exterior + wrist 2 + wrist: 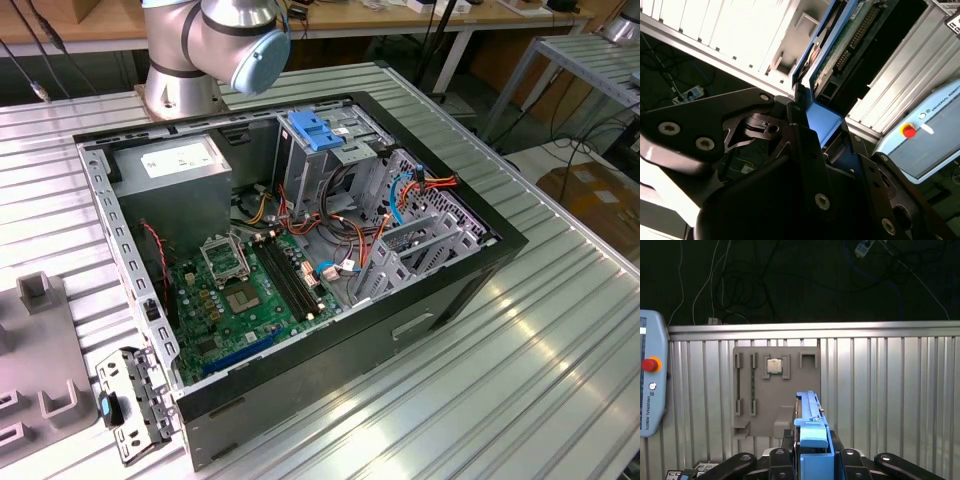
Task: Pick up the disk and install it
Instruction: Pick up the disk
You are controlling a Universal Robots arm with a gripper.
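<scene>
The disk (809,410) is clamped edge-on in the pincer (812,449), jaws closed on its blue carrier end, likely so the body sticks out free. It's held in the air, well above the ribbed bench (890,390). Blue rails and a green circuit-board underside can be seen in the second wrist view.

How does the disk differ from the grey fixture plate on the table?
The disk has blue rails; the plate is grey throughout. The disk stands on edge, clamped in the tool; the plate lies flat on the ribbed table. Both are rectangular.
</scene>
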